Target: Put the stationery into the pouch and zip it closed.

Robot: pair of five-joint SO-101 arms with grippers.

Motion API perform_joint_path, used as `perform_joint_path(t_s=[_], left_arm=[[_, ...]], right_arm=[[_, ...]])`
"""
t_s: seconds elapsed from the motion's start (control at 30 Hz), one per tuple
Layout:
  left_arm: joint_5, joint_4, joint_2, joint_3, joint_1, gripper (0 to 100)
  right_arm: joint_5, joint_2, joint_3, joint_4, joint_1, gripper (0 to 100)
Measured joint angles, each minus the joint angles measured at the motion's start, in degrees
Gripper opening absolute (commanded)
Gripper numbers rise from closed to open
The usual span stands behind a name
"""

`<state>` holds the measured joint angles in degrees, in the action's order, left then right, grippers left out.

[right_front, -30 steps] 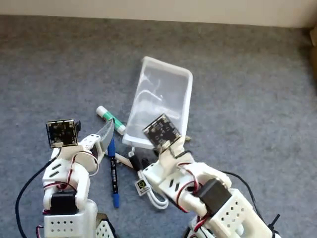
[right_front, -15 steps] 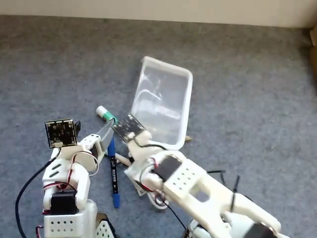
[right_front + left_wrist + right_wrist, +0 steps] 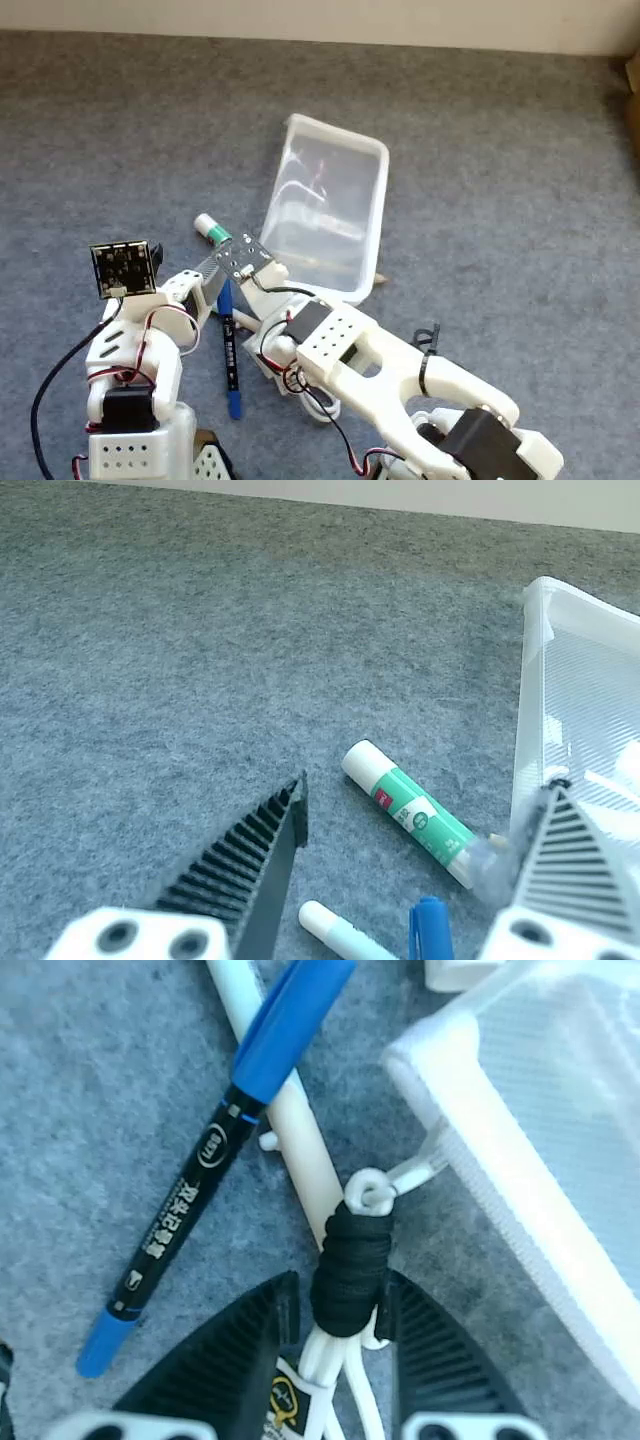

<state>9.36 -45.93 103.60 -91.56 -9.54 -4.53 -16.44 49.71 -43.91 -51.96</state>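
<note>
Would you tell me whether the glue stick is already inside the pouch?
No, the glue stick lies on the carpet beside the pouch.

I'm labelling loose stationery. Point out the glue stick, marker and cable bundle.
Green-and-white glue stick (image 3: pixel 410 815): left wrist view, mid-barrel.
Black marker pen with blue cap (image 3: pixel 180 1210): right wrist view, black barrel.
White cable bundle with black wrap (image 3: pixel 350 1270): right wrist view, black wrap.
</note>
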Motion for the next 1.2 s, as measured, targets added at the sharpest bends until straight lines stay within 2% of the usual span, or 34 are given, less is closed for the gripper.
perform_joint_path(t_s=[0.17,0.43,0.63,0.9,1.2], left_arm=[[0.0,0.0,0.0,0.0,0.0,34],[0.0,0.0,0.0,0.0,0.0,34],[0.0,-0.5,0.0,0.0,0.0,34],[-1.8,-5.3,0.0,2.2,0.5,34],[-4.9,-5.4,0.0,2.2,3.0,34]], right_arm=[[0.0,0.0,-2.2,0.2,0.2,0.3],[0.0,-1.1,-2.6,-1.0,1.4,0.5],[0.2,-10.1,-2.6,-3.3,4.2,0.5],[2.1,-19.4,-1.4,-6.2,4.7,0.5],[2.1,-30.6,-1.4,-10.7,8.2,0.5]])
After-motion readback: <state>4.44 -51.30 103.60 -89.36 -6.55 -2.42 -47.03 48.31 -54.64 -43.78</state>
